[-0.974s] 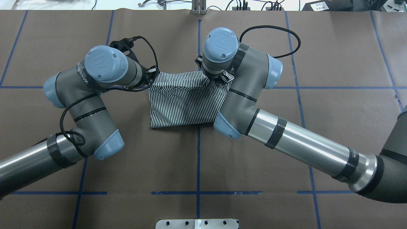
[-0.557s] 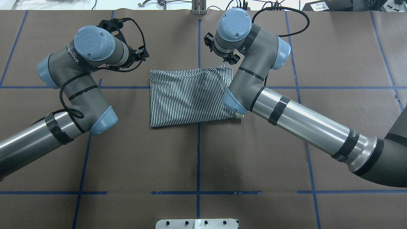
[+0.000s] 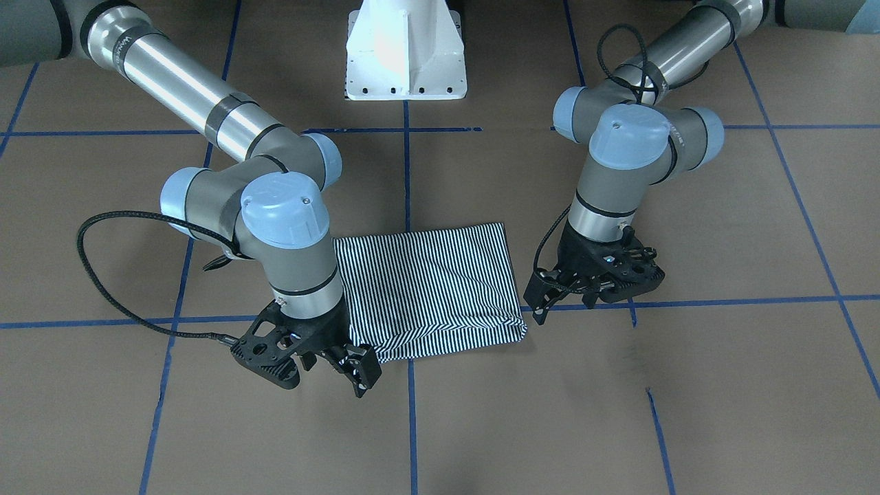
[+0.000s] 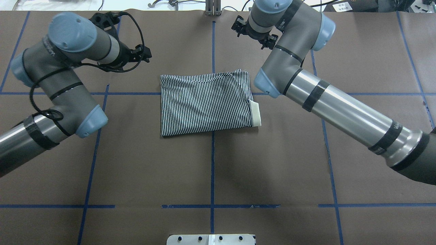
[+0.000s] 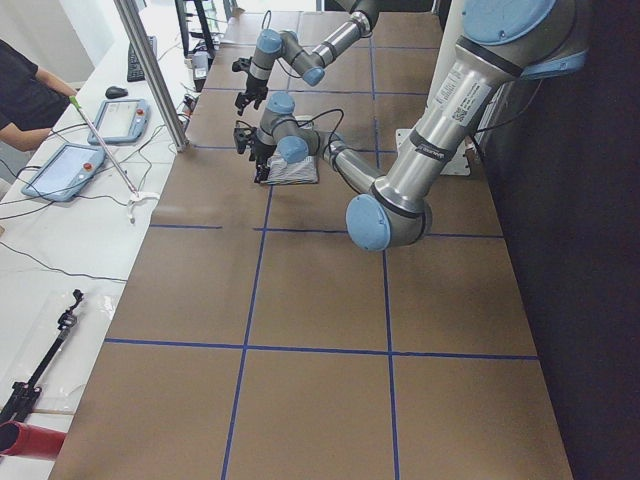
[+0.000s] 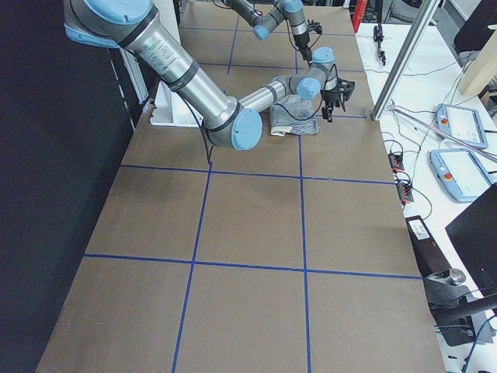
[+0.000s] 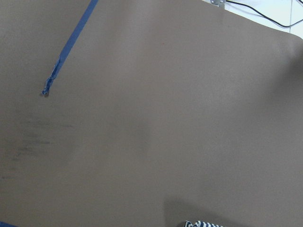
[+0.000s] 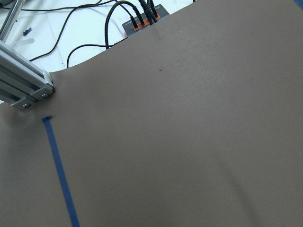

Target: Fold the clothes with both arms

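Observation:
The striped polo shirt [image 4: 206, 102] lies folded into a flat rectangle in the middle of the table, with a bit of white collar [image 4: 256, 115] showing at its right edge. It also shows in the front-facing view [image 3: 430, 289]. My left gripper [image 3: 541, 302] hangs open and empty above the table, just off the shirt's far left corner. My right gripper [image 3: 356, 368] is open and empty just past the far right corner. Neither touches the shirt. A sliver of the shirt [image 7: 201, 223] shows at the bottom of the left wrist view.
Brown paper with blue tape lines [image 4: 212, 160] covers the table. The white pedestal base [image 3: 405, 51] stands at the robot's side. An aluminium post [image 4: 213, 8] and cables [image 8: 137, 14] are at the far edge. Tablets [image 5: 70, 165] lie on the side bench.
Both grippers let go of the shirt's far edge and moved up, outward and toward the far side. The shirt's far edge dropped flat and its white collar edge came into view.

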### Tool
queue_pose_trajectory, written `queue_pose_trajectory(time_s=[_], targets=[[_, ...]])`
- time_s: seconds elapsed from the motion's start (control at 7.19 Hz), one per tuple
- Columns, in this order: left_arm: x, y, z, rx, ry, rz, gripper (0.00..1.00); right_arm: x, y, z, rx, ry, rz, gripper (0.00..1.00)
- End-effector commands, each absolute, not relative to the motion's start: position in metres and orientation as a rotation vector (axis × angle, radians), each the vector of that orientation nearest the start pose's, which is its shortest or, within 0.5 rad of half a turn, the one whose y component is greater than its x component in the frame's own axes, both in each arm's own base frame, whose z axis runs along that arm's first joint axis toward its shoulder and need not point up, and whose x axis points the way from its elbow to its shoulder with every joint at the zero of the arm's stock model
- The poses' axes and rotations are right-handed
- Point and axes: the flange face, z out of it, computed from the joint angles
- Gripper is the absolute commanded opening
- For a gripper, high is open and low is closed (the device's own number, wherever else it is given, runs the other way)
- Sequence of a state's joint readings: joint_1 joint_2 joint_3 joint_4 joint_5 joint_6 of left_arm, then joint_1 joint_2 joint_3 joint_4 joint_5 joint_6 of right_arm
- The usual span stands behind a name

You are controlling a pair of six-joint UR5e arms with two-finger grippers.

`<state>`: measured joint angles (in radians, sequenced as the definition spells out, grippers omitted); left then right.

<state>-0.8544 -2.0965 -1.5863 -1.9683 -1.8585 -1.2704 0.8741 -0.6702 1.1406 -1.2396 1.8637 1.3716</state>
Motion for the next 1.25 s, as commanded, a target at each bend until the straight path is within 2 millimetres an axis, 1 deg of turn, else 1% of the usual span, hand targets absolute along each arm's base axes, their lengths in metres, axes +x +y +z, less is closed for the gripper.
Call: queue_pose_trajectory(time_s=[0.0, 0.14, 0.28, 0.42, 0.56, 0.7, 0.83, 0.97, 1.11], targets=[[0.264, -0.579, 0.348, 0.357, 0.892, -0.223, 1.0, -0.298, -0.704, 0.323, 0.183, -0.774, 0.224, 1.0], [0.204, -0.584, 0.381, 0.381, 0.856, -0.123, 1.0, -0.213, -0.691, 0.374, 0.166, -0.798, 0.123, 1.0], [0.148, -0.584, 0.417, 0.401, 0.805, -0.03, 1.0, -0.138, -0.673, 0.423, 0.17, -0.805, 0.058, 1.0], [0.1, -0.581, 0.45, 0.423, 0.718, 0.074, 1.0, -0.086, -0.642, 0.472, 0.159, -0.794, 0.0, 1.0], [0.048, -0.567, 0.493, 0.437, 0.628, 0.218, 1.0, -0.038, -0.605, 0.527, 0.156, -0.765, -0.084, 1.0], [-0.009, -0.551, 0.526, 0.43, 0.617, 0.274, 1.0, 0.0, -0.569, 0.574, 0.134, -0.786, -0.15, 1.0], [-0.05, -0.541, 0.544, 0.428, 0.608, 0.326, 1.0, 0.034, -0.536, 0.599, 0.139, -0.81, -0.161, 1.0], [-0.076, -0.533, 0.555, 0.396, 0.609, 0.323, 1.0, 0.046, -0.494, 0.62, 0.117, -0.812, -0.137, 1.0], [-0.075, -0.528, 0.553, 0.396, 0.654, 0.315, 1.0, 0.047, -0.49, 0.621, 0.125, -0.797, -0.137, 1.0]])
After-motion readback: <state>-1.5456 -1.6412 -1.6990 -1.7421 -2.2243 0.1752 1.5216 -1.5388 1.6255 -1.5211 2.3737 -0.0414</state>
